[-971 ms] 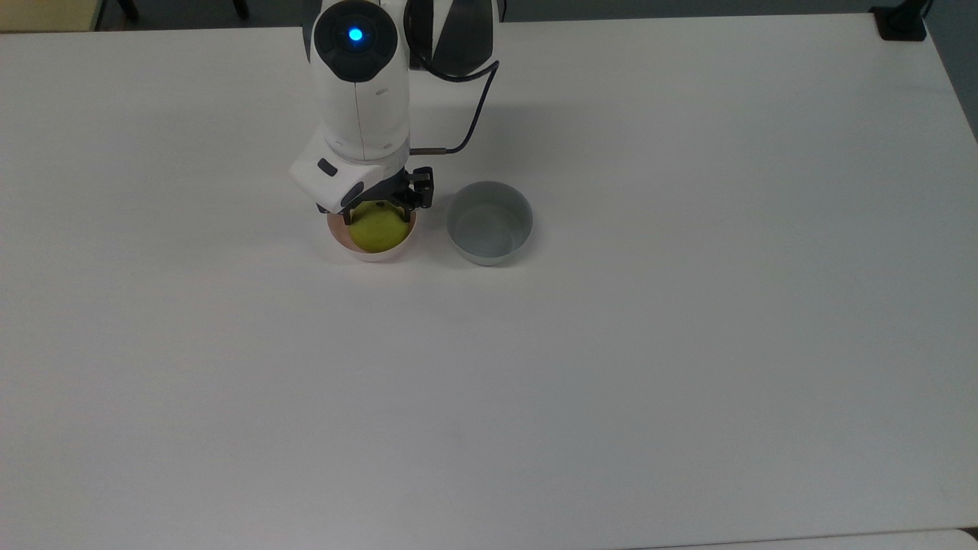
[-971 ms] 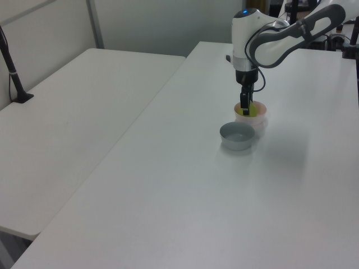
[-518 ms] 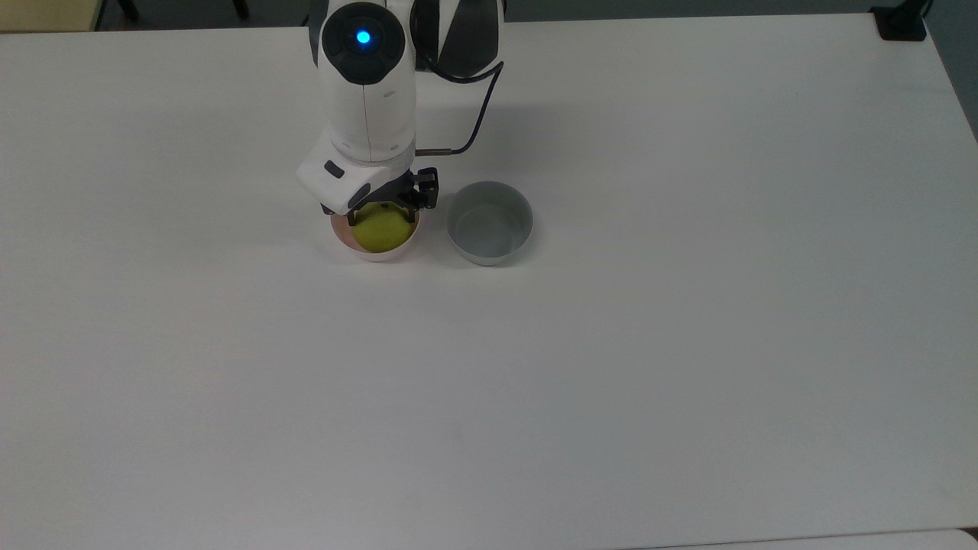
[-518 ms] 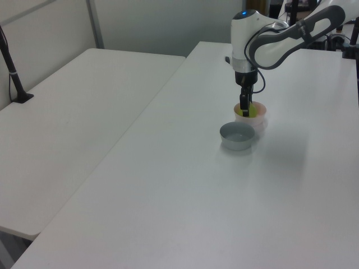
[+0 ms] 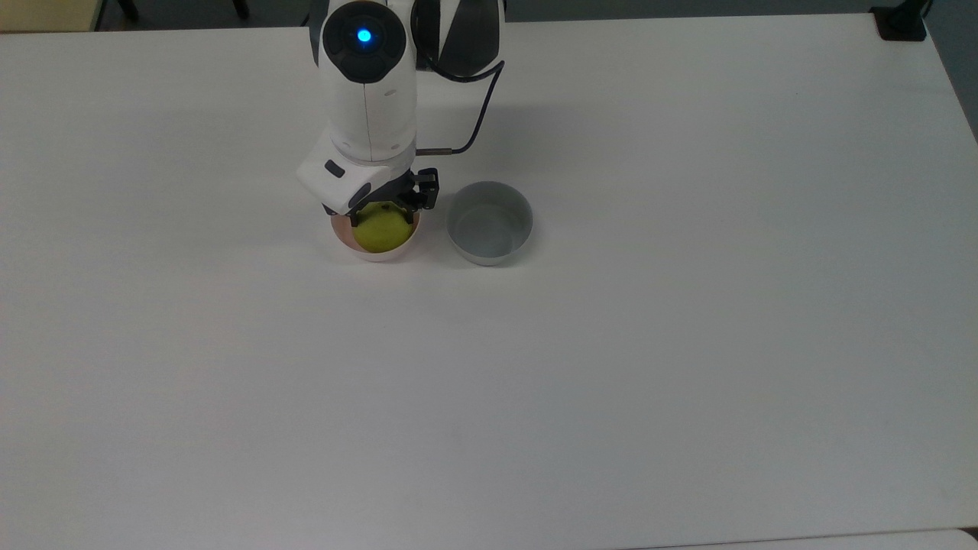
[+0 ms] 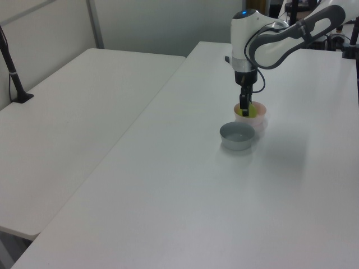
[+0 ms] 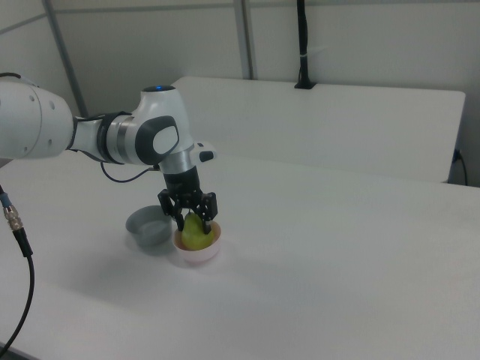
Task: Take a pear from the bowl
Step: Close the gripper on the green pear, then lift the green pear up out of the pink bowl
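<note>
The yellow-green pear point(image 5: 380, 231) sits in the pale pink bowl point(image 5: 374, 256) left of centre at the back of the table in the top view. My gripper point(image 5: 380, 218) reaches straight down into that bowl, a dark finger pressed against each side of the pear. The right view has the pear point(image 7: 193, 234) standing between the fingers point(image 7: 181, 219), still low inside the bowl point(image 7: 197, 255). From the left view the gripper point(image 6: 244, 111) covers most of the pear point(image 6: 248, 113) in the bowl point(image 6: 259, 120).
A grey bowl point(image 5: 489, 223) with nothing in it stands just to the top view's right of the pink one, almost touching it; it is also the grey bowl point(image 7: 148, 227). White tabletop point(image 5: 535, 382) spreads wide around both. A black cable point(image 5: 477, 114) hangs off the arm.
The arm shifted slightly to the top view's right and the fingers drew in against the pear. Over the last half second almost nothing moved.
</note>
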`<action>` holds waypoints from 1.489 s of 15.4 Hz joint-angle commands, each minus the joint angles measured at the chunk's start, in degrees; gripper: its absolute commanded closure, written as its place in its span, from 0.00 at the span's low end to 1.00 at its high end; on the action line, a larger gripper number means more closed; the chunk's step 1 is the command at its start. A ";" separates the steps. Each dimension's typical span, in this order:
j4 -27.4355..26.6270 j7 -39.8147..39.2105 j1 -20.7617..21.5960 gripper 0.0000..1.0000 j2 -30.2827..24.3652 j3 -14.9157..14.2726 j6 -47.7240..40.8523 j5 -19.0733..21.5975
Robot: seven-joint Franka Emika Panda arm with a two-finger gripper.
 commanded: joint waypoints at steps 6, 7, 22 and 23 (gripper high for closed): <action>-0.77 -0.03 0.52 0.51 -3.25 -0.15 -1.88 -0.72; -0.77 0.06 0.52 0.51 -3.95 -0.15 -2.24 -0.72; 5.82 -0.64 -0.88 0.51 -7.74 -0.94 -9.98 2.09; 5.82 -1.52 -2.02 0.51 -7.48 -0.95 -9.80 1.92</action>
